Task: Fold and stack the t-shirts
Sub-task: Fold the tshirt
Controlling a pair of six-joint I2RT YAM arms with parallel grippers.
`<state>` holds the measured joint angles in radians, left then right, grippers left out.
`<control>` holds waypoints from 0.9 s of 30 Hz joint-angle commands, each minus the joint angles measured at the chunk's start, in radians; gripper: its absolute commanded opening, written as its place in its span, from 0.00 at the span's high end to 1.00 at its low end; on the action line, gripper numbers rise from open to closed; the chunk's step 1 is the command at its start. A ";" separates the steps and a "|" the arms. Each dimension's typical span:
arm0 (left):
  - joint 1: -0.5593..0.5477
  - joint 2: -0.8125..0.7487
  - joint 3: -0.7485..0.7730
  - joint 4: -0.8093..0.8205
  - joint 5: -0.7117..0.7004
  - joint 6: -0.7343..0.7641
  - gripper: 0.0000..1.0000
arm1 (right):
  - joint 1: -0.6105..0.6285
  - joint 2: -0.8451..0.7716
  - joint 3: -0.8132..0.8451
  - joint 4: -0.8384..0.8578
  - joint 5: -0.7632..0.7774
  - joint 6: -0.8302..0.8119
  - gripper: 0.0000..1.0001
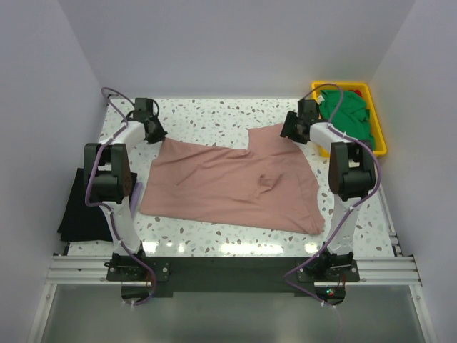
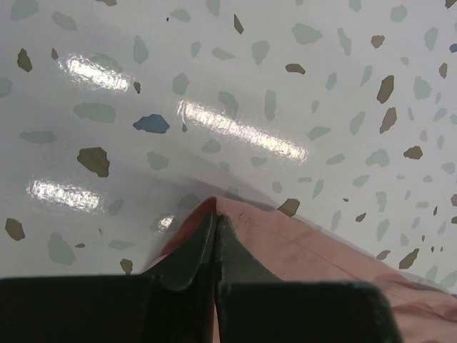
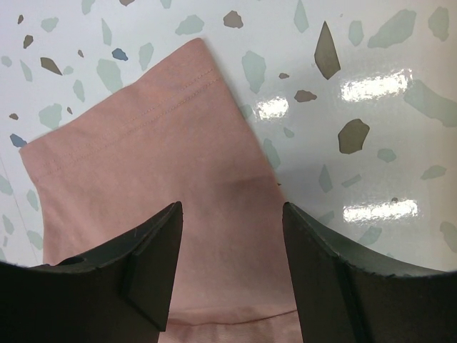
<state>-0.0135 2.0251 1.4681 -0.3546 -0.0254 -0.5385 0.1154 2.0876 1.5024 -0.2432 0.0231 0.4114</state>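
Left claw [image 2: 216, 216] pinched shut on far-left corner of dusty pink soft cloth t-shirt [image 1: 228, 182]; right claw [image 3: 232, 221] part open over far-right corner, empty.
Shirt spread on white speckled desk [image 1: 214, 118]; limp, light, will likely sag, so grip hems at corners.

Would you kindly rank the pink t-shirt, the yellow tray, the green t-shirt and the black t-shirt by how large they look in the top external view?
1. pink t-shirt
2. yellow tray
3. green t-shirt and black t-shirt: about alike; the black one is partly hidden, so no ranking.
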 commanded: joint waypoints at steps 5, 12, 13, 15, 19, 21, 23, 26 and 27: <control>0.014 -0.003 0.050 0.039 0.050 -0.006 1.00 | -0.008 0.012 0.031 0.010 -0.009 0.007 0.39; 0.049 0.038 0.064 0.068 0.082 -0.037 1.00 | -0.013 0.040 0.051 0.022 -0.018 0.000 0.38; 0.053 0.041 0.063 0.077 0.088 -0.040 1.00 | -0.016 0.048 0.055 0.022 -0.018 -0.005 0.38; 0.064 0.047 0.063 0.086 0.101 -0.044 1.00 | -0.016 0.055 0.067 0.024 -0.022 -0.008 0.38; 0.076 0.066 0.075 0.094 0.113 -0.046 1.00 | -0.019 0.075 0.081 0.031 -0.022 -0.020 0.38; 0.079 0.075 0.075 0.097 0.117 -0.048 1.00 | -0.017 0.078 0.085 0.041 -0.022 -0.025 0.38; 0.084 0.081 0.077 0.103 0.123 -0.049 1.00 | -0.017 0.083 0.093 0.048 -0.022 -0.031 0.38; 0.087 0.095 0.078 0.112 0.134 -0.052 1.00 | -0.017 0.097 0.119 0.051 -0.022 -0.040 0.38; 0.089 0.102 0.078 0.120 0.137 -0.054 1.00 | -0.017 0.100 0.127 0.050 -0.017 -0.045 0.37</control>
<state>0.0608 2.1143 1.5021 -0.2939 0.0875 -0.5686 0.1036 2.1677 1.5711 -0.2237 0.0078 0.3965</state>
